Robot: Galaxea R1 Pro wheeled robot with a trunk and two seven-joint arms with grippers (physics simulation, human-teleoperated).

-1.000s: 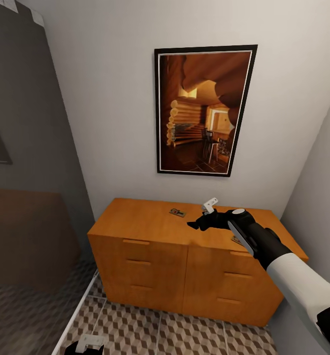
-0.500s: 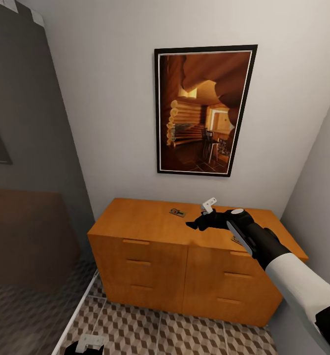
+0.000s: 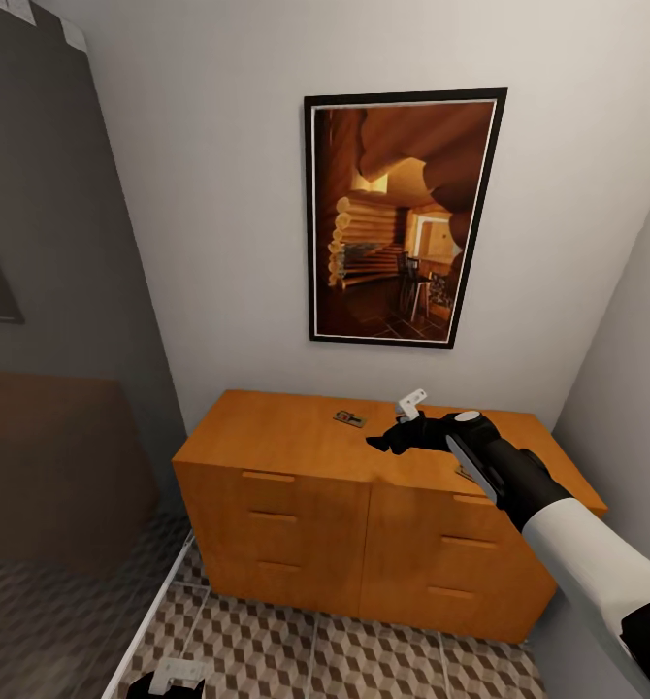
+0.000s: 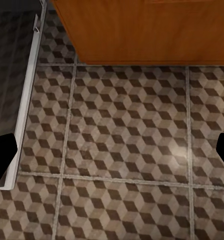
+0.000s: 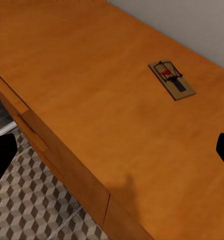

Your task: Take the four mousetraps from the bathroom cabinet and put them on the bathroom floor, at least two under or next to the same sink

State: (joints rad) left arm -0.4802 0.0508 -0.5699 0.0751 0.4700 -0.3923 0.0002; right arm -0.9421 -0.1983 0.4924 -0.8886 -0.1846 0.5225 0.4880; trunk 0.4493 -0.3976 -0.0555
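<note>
One mousetrap (image 3: pixel 348 418) lies flat on the top of the orange-brown cabinet (image 3: pixel 267 437), toward the back and near the middle. In the right wrist view this mousetrap (image 5: pixel 172 80) shows its dark wire and red spot. My right gripper (image 3: pixel 375 445) hovers over the cabinet top, just right of and nearer than the trap, not touching it. Its jaws are open and empty (image 5: pixel 112 152). A small flat piece (image 3: pixel 466 474) peeks out behind the right forearm; I cannot tell what it is. My left gripper (image 3: pixel 165 680) hangs low over the bathroom floor (image 4: pixel 122 125), open and empty. The sink is out of view.
A framed picture (image 3: pixel 403 218) hangs on the wall above the cabinet. A grey wall (image 3: pixel 626 388) closes in at the cabinet's right end. A dark panel with a pale floor rail (image 4: pixel 26 90) stands to the left. Cube-pattern tiles (image 3: pixel 364 650) run in front of the drawers.
The right gripper edged very slightly left toward the trap a second ago and has held still since. Nothing else moved.
</note>
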